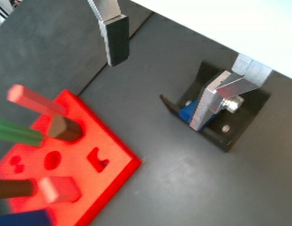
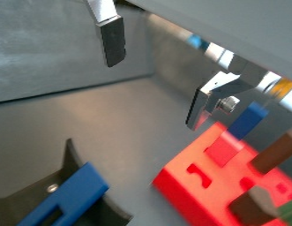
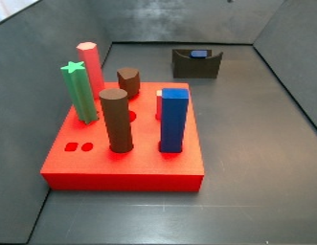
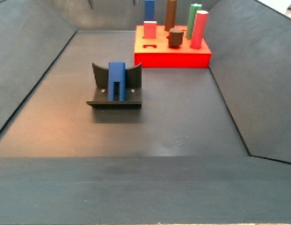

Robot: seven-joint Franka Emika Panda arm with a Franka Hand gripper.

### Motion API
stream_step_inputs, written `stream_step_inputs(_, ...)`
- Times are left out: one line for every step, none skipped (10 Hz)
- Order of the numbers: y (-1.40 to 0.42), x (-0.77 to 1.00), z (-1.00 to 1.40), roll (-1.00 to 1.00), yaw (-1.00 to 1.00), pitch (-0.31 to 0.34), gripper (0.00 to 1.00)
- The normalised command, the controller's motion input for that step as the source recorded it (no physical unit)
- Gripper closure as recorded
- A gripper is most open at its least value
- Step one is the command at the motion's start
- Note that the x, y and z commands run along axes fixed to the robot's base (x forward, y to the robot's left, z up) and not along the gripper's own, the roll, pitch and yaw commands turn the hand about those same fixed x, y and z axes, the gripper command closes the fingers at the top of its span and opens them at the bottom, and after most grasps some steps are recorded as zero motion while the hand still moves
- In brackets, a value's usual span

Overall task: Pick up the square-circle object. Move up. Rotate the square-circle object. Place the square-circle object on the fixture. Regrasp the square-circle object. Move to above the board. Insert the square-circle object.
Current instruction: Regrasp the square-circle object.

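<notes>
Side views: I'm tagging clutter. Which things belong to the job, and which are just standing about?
Job: blue peg resting in the fixture; red board; gripper, jaws open and empty, above the floor between them.
Standing about, on the board: green peg, pink peg, brown pegs, blue block.

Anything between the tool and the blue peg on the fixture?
Nothing visible. The open, empty tool hangs over bare floor. The square-circle object lies in the fixture, with nothing on top of it.
</notes>
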Motion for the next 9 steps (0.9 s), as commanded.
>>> stream_step_inputs(-0.03, -0.03, -0.01, 1.0, 0.02, 0.023, 0.0)
stream_step_inputs(-0.02, -0.03, 0.04, 1.0, 0.02, 0.021, 0.0)
stream_step_inputs(-0.03, -0.03, 0.03, 1.0, 0.02, 0.017, 0.0)
stream_step_inputs(-0.02, -0.04, 0.02, 1.0, 0.02, 0.01, 0.0)
stream_step_inputs(-0.02, -0.04, 0.02, 1.0, 0.03, 0.003, 0.0)
stream_step_inputs(-0.02, -0.03, 0.02, 1.0, 0.03, -0.003, 0.0)
stream_step_inputs(-0.02, -0.03, 0.01, 1.0, 0.03, -0.007, 0.0)
stream_step_inputs(-0.02, -0.02, 0.0, 1.0, 0.03, -0.013, 0.0)
stream_step_inputs(-0.02, -0.02, 0.0, 1.0, 0.03, -0.016, 0.0)
